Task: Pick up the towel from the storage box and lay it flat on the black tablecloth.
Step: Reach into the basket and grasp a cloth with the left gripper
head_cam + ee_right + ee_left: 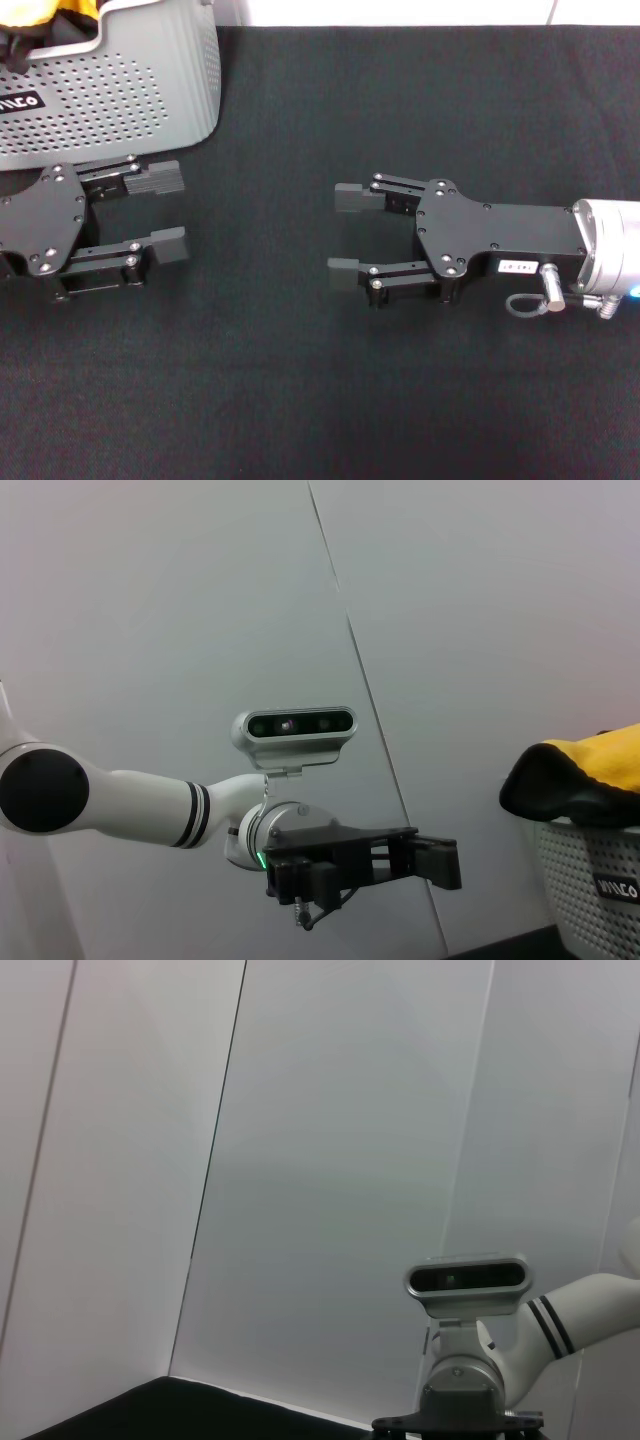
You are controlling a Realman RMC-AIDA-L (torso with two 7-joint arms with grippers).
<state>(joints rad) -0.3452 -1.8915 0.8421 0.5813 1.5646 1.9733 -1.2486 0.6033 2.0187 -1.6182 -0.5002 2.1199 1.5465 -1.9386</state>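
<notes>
Head view: 2 spread-fingered, empty grippers, left [168,212] and right [345,233], over plain black tablecloth [300,400]; pre-grasp, next reaching upper-left into perforated grey plastic storage box [120,100] for orange-yellow fuzzy towel [60,8].

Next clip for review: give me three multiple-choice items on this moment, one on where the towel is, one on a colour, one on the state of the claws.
1. Where is the towel?
A. In the storage box
B. Flat on the black tablecloth
C. Held in the right claw

2. What colour shows on the towel's upper side?
A. Blue
B. Orange-yellow
C. White

3. How do the left claw and the right claw stand?
A. Both open and empty
B. Both shut
C. Left shut on the towel

Answers: 1 A, it bulges over the box rim; 2 B, a yellow fold shows in the head view; 3 A, each claw's fingers stand apart over bare cloth.
</notes>
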